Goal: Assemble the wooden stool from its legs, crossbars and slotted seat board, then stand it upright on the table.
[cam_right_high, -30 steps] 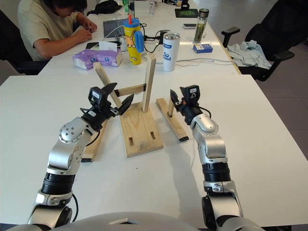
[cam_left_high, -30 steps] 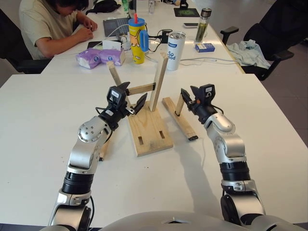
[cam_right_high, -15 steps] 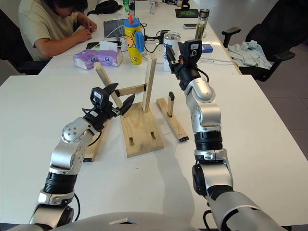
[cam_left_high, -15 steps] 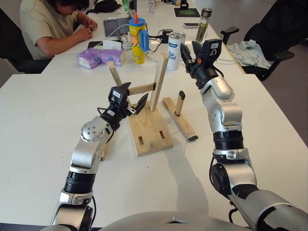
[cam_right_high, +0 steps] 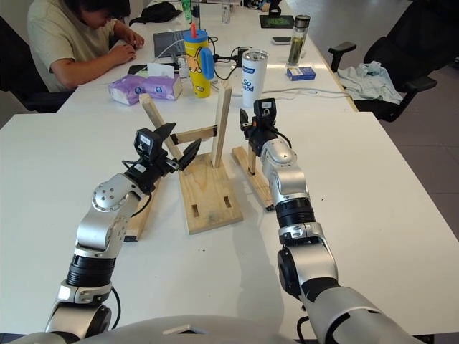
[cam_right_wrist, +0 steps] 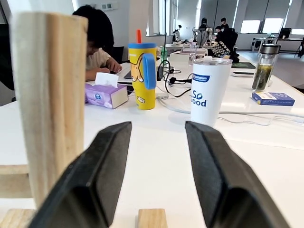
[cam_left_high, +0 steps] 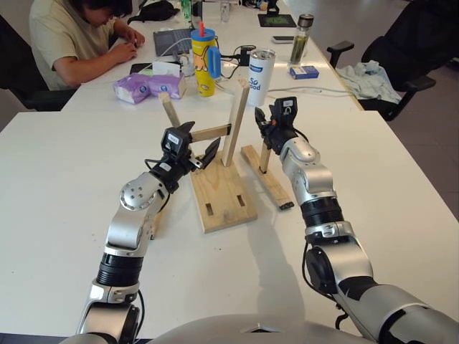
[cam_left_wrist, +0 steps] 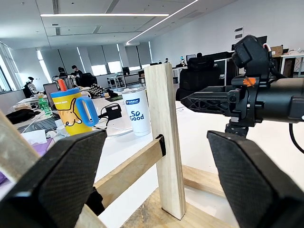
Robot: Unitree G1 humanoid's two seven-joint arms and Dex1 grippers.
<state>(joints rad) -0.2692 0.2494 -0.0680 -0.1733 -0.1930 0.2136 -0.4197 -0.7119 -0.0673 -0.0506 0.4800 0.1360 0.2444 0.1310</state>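
Tumbler (cam_left_high: 262, 67) (blue print) beyond upright stool leg (cam_left_high: 237, 123)

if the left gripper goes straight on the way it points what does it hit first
Most likely the crossbar, which runs across the gap between the open fingers of the left gripper, with the upright leg it joins just behind. Depth is hard to judge.

On the far table you'll see a yellow mug with a straw (cam_left_high: 204, 61), a white tumbler (cam_left_high: 261, 67) near it, purple tissue packs (cam_left_high: 147, 84), a glass bottle (cam_left_high: 302, 37) and a small blue box (cam_left_high: 305, 71).
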